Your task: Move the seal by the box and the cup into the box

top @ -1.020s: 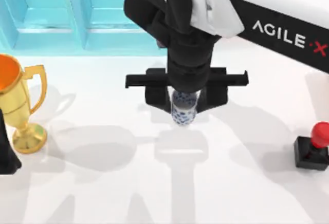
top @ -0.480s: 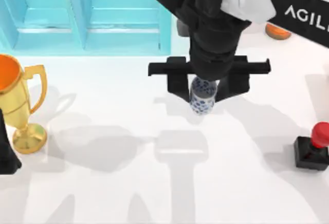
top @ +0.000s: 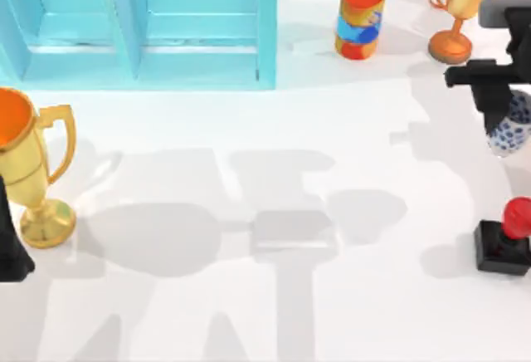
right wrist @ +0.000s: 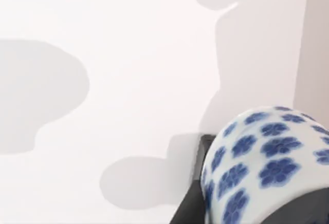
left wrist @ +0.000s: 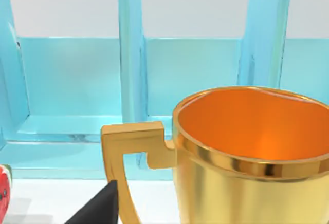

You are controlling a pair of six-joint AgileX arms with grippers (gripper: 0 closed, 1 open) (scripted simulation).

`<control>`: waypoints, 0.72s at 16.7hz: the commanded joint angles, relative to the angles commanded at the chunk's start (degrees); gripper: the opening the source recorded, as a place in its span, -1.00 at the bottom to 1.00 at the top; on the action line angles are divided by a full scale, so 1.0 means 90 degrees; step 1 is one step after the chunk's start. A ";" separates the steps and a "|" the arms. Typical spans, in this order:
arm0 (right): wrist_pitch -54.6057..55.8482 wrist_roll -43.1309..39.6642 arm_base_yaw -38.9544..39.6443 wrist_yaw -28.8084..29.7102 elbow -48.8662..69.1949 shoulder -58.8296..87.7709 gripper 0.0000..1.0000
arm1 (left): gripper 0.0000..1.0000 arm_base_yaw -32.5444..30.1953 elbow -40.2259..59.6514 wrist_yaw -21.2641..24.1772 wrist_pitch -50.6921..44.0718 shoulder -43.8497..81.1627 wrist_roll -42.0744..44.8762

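The white cup with blue flowers (top: 514, 129) hangs at the table's far right edge, and my right gripper (top: 503, 111) is shut on it. In the right wrist view the cup (right wrist: 267, 157) sits close to the camera, with a black finger (right wrist: 189, 206) against its side. The seal (top: 504, 237), a black block with a red knob, stands on the table just in front of the cup. The turquoise box (top: 141, 26) lies at the back left, far from both. My left gripper (top: 10, 242) is parked at the left edge beside a trophy.
A large gold trophy (top: 33, 163) stands at the left, and its bowl (left wrist: 247, 152) looms before the box's dividers (left wrist: 131, 54) in the left wrist view. An orange cylinder with a blue band (top: 359, 20) and a second, copper-coloured trophy (top: 465, 5) stand at the back right.
My right arm has carried the cup from the middle of the table, near the box's corner, out to the far right edge. The seal and left arm have not moved.
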 joint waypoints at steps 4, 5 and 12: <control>0.0121 -0.1051 -0.1167 -0.0116 -0.0882 -0.0617 -1.00 | 1.00 0.0000 0.0000 0.0000 0.0000 0.0000 0.0000; 0.0183 -0.1344 -0.1482 -0.0116 -0.1031 -0.0789 -1.00 | 1.00 0.0000 0.0000 0.0000 0.0000 0.0000 0.0000; 0.0477 -0.4428 -0.4560 -0.0295 -0.2708 -0.2060 -1.00 | 1.00 0.0000 0.0000 0.0000 0.0000 0.0000 0.0000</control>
